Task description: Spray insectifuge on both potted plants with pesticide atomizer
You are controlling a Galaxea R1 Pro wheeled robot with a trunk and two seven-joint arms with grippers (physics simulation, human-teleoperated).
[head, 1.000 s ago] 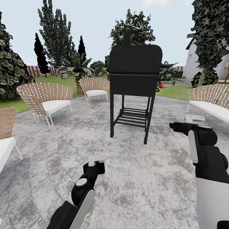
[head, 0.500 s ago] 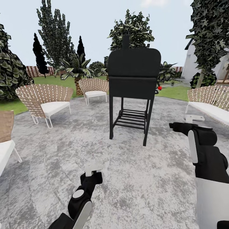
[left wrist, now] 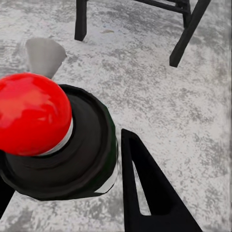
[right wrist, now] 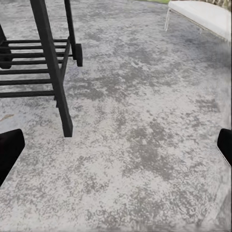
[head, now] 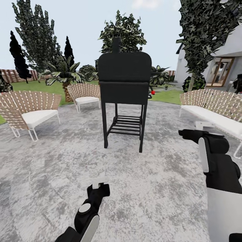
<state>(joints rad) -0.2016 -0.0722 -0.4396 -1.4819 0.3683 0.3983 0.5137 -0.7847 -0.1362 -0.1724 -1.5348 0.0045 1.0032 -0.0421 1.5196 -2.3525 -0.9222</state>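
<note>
While the left gripper (left wrist: 63,159) clamps the pesticide atomizer (left wrist: 53,145), right gripper (right wrist: 116,145) wide apart: skirt the grill (head: 124,87), keep bottle upright.

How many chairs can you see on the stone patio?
2 wicker chairs: one chair at the patio's left edge, another chair farther back beside the black grill. A long wicker bench stands at the right; more may be out of view.

Grill (head: 124,90) stands dead ahead of you on the patio (head: 60,158), trees behind it. Two chairs (head: 28,111) sit to its left, a bench (head: 215,111) to its right with the house (head: 222,64) beyond. Your left claw (head: 98,185) sits low before the grill; right claw (head: 205,125) nearer the bench.
</note>
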